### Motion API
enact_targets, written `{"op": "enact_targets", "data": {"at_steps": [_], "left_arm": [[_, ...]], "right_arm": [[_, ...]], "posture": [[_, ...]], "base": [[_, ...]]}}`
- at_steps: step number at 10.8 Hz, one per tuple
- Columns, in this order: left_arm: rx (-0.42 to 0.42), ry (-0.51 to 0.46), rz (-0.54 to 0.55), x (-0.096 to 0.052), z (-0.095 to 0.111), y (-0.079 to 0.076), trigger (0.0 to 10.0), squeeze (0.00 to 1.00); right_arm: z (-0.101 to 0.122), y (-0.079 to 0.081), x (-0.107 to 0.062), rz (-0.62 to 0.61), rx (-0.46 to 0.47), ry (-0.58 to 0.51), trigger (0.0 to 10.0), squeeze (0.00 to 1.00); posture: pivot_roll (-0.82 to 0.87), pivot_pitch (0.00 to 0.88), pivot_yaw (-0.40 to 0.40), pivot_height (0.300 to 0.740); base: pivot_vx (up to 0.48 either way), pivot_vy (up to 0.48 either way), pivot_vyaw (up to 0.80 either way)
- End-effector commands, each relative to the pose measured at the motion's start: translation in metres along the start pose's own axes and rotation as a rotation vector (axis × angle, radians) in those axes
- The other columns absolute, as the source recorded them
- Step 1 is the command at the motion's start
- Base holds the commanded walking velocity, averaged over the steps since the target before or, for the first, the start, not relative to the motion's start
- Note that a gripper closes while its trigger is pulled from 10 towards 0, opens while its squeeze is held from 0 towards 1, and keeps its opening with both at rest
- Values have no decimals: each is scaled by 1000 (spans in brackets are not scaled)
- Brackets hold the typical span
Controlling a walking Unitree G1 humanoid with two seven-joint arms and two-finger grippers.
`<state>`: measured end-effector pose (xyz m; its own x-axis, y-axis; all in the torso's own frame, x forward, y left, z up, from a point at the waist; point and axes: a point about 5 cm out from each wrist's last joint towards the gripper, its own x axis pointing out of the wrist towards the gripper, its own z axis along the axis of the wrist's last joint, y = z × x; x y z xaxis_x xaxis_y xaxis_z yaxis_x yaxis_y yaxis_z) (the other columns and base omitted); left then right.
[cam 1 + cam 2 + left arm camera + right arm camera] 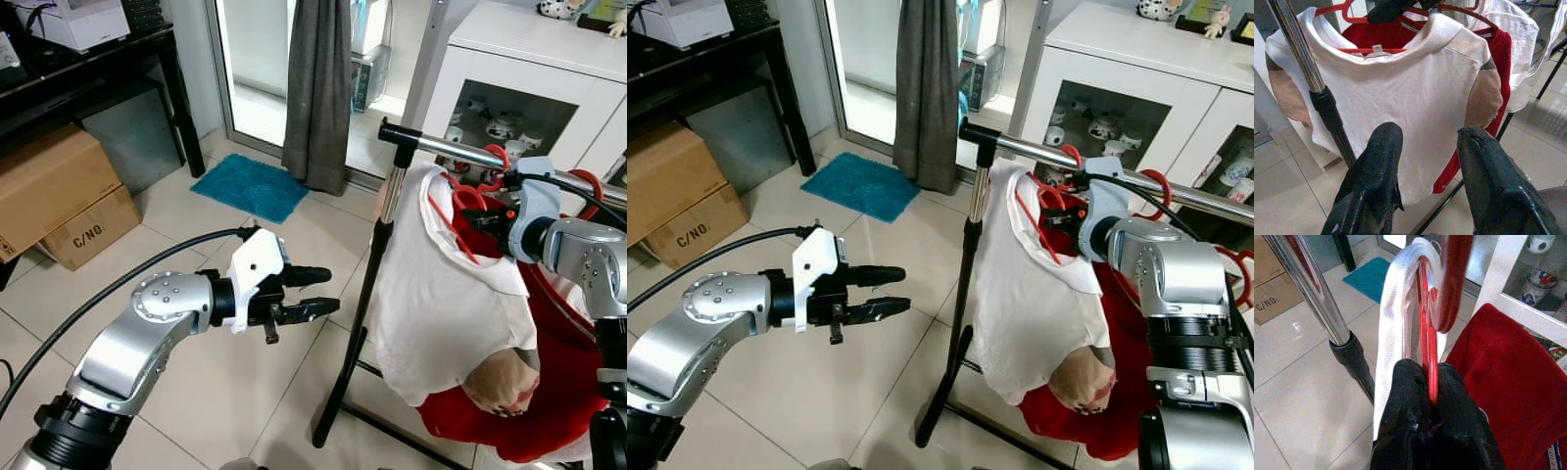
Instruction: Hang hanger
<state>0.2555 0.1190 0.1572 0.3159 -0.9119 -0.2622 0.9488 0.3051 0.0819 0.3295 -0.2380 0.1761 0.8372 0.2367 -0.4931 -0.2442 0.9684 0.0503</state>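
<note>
A red hanger [1426,318] carries a white shirt [441,304] at the left end of the silver rail [446,148] of a clothes rack. My right gripper [1425,369] is shut on the hanger's wire just below its hook [1070,154], which sits at the rail; whether it rests on the rail I cannot tell. A red garment [563,392] hangs behind the shirt. My left gripper [331,291] is open and holds nothing, stretched out over the floor to the left of the rack's upright post [377,264], pointing at the shirt [1415,93].
The rack's black feet [338,392] spread over the tiled floor. A white cabinet [529,59] with glass doors stands behind the rack. A grey curtain [318,88] and blue mat [250,186] lie farther back. Cardboard boxes [59,191] sit at the left under a black table [98,59].
</note>
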Motion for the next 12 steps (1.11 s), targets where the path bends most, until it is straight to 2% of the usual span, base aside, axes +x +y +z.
{"op": "enact_targets", "data": {"at_steps": [1,6,8,9,10,11,12], "left_arm": [[23,3,12,-1,2,1,10000,0],[28,-15,24,1,4,-1,10000,0],[31,-9,23,0,3,1,10000,0],[24,2,62,1,0,3,10000,0],[22,20,149,3,-6,7,10000,0],[29,20,187,4,-9,8,10000,0],[17,29,273,6,-15,10,10000,0]], "right_arm": [[6,1,-1,5,-12,-31,0,0],[17,3,-21,-16,-29,-103,0,0],[18,9,-33,-21,-47,-118,0,0],[7,17,-36,-6,-54,-91,0,0],[-8,24,-38,-1,-26,-68,0,0],[-18,29,-38,0,0,-59,0,0],[-39,44,-38,2,60,-45,0,0]], "posture": [[-8,0,-11,740],[-19,0,2,740],[-24,0,14,740],[-25,0,16,740],[-27,0,16,740],[-27,0,15,740],[-28,0,10,740]], "base": [[0,0,0],[0,0,0],[0,0,0],[0,0,0],[0,0,0],[0,0,0],[0,0,0]]}}
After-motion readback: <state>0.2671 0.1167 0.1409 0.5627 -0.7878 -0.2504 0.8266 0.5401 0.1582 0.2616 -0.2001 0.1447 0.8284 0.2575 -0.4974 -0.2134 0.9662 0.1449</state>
